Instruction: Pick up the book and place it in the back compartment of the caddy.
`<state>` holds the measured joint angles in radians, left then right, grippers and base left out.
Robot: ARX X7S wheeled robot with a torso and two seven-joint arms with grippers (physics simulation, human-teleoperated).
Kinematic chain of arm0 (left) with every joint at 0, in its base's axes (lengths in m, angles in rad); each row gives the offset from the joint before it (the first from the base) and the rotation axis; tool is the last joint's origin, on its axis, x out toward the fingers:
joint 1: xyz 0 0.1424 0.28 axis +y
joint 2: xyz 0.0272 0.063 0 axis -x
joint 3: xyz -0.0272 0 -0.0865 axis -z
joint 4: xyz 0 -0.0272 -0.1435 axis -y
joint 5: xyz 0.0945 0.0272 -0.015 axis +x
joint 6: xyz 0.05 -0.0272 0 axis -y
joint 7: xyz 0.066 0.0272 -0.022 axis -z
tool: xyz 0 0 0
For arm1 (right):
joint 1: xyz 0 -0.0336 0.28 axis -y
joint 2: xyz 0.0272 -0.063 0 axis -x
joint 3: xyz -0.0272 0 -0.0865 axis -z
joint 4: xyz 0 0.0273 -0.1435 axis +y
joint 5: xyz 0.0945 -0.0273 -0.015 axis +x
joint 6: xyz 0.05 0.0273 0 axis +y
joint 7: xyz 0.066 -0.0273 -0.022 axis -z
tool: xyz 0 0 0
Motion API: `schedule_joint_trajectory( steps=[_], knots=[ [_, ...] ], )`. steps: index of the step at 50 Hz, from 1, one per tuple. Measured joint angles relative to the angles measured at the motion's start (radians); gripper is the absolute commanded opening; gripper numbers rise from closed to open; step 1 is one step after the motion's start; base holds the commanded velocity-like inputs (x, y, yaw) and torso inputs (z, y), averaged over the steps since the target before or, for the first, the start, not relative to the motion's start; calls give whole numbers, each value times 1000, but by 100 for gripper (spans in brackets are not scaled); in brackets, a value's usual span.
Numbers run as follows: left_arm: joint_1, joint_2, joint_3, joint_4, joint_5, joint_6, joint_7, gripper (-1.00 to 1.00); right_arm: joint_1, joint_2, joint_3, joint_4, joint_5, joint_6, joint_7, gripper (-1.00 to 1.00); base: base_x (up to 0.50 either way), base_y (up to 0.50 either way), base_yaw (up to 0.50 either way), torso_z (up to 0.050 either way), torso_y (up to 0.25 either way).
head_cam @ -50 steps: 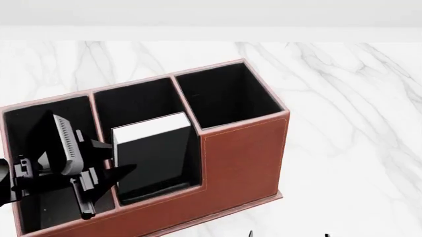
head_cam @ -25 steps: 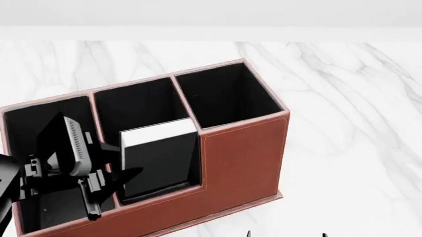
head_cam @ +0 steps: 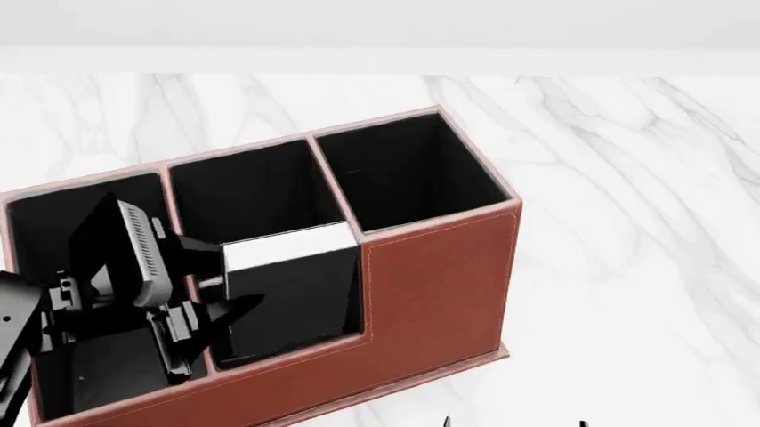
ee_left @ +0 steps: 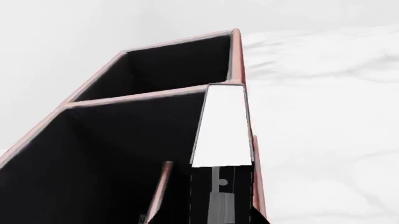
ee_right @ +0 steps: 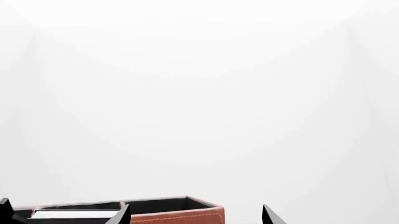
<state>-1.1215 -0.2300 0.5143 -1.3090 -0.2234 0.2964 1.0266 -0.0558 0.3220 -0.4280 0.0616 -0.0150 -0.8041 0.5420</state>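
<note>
White marble with grey veins covers the desk (head_cam: 618, 178), and the caddy (head_cam: 440, 285) stands on it, reddish-brown outside and black inside. From the head view, the book (head_cam: 288, 289) stands upright in the middle cell of the caddy, close to the wall on the taller cell's side, with its white page edges facing up. This cell is the low one between a wide cell at the left and the tall square cell at the right. The left gripper (head_cam: 196, 307) is just beside the book, over the divider wall; its fingers are spread, and I cannot tell if one touches the cover. Only two dark fingertips (head_cam: 449, 420) of the right gripper (ee_right: 196, 214) show, standing apart with nothing between them.
</note>
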Motion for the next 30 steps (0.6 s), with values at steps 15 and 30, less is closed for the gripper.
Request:
schedule_joint_trajectory(
  steps=[15,30],
  knots=[
    [-9,20,-224,1,117,-27,-13,100,2,3,-3,1,3,0,3,100,0,0,0,0,0],
    [120,-2,-299,311,144,-170,-17,100,7,2,-2,3,-3,4,11,100,0,0,0,0,0]
  ],
)
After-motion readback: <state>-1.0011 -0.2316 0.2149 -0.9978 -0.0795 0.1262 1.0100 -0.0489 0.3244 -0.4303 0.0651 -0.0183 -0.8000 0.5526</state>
